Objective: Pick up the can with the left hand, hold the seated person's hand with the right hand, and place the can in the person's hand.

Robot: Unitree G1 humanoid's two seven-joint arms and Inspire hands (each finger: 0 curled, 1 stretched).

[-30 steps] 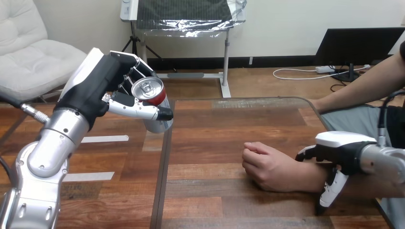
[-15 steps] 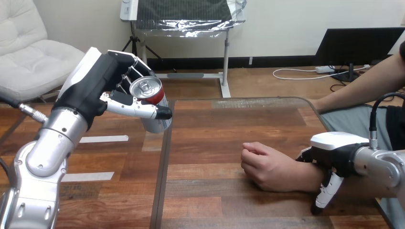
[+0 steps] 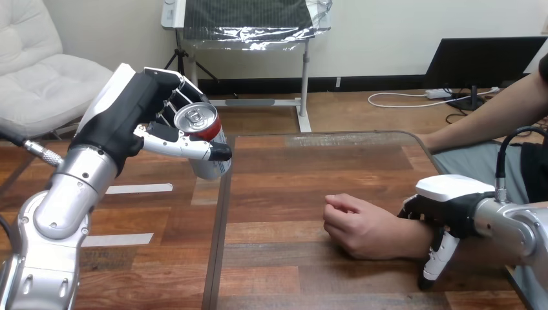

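Observation:
A silver can with a red rim point(image 3: 201, 129) hangs tilted in the air over the table's far left corner, its top towards me. My left hand point(image 3: 132, 110) is shut on it, fingers behind the can and thumb across its front. The person's hand point(image 3: 358, 226) rests on the table at the right as a loose fist, knuckles up. My right hand point(image 3: 449, 197) sits over the person's wrist. Its fingers bend down the far side and its thumb point(image 3: 436, 258) hangs down the near side to the tabletop.
The wooden table point(image 3: 291, 168) runs from its left edge point(image 3: 216, 245) to a rounded far right corner. The person's forearm crosses the table's right edge. The can is well apart from the person's hand, up and to the left.
My right hand has slid a little left along the person's forearm onto the wrist, and the person's hand has edged left. The can has barely moved in my left hand.

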